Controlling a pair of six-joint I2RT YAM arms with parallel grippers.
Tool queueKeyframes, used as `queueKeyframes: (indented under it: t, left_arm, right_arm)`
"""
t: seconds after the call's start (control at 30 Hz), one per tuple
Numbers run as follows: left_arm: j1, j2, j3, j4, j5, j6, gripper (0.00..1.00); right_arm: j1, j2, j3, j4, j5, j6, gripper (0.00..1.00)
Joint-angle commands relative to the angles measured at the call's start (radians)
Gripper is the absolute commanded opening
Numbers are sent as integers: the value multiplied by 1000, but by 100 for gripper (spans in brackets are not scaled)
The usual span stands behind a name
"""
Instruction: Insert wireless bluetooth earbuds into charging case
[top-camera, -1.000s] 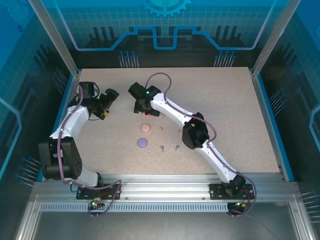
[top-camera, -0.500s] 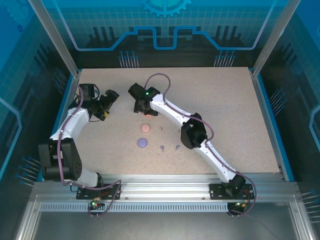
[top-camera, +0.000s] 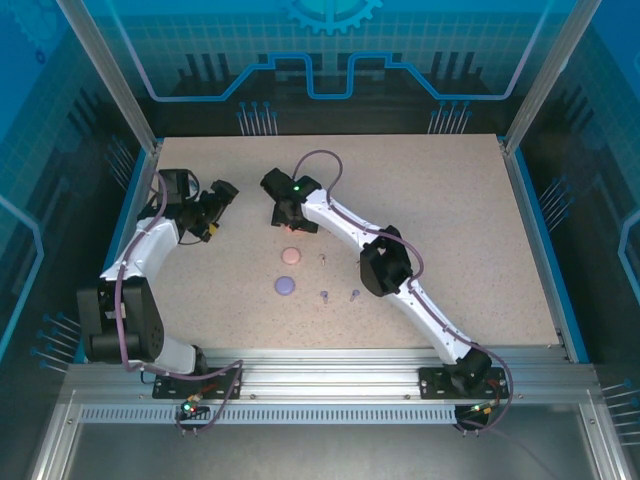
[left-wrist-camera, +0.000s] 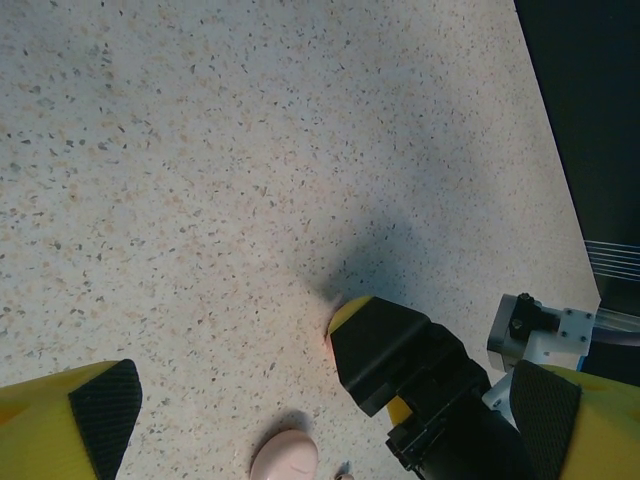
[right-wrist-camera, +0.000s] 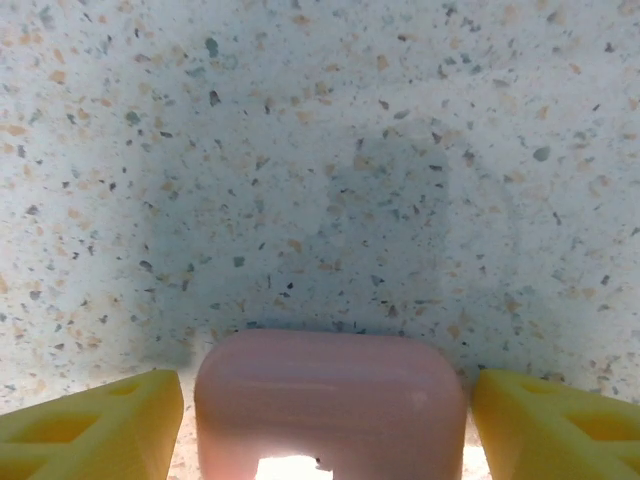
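The left gripper (left-wrist-camera: 322, 400) is spread wide and holds nothing, its yellow fingers (left-wrist-camera: 100, 405) sitting in the lower corners of the left wrist view over bare table (top-camera: 450, 220). From above, it sits in the upper left of the tabletop. The right gripper (right-wrist-camera: 325, 410) is just right of it, near the upper middle, with its fingers (right-wrist-camera: 90, 420) on either side of a coral-pink case (right-wrist-camera: 330, 390). They sit close against the case's sides, but I cannot tell whether they pinch it. Below it lie a pale pink case (top-camera: 291, 256) and a purple case (top-camera: 284, 286). The tiny earbuds (top-camera: 324, 295) lie loose on the table just right of those two cases, outside any case.
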Motion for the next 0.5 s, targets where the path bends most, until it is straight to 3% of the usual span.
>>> queueKeyframes:
  t: [0.0, 0.47]
  left_arm:
    - [-3, -22, -19, 16, 9, -9, 99]
    - [-8, -20, -36, 31, 4, -19, 99]
  right_arm:
    - [-13, 32, 35, 0, -11, 6, 78]
    - [1, 62, 35, -22, -1, -36, 75]
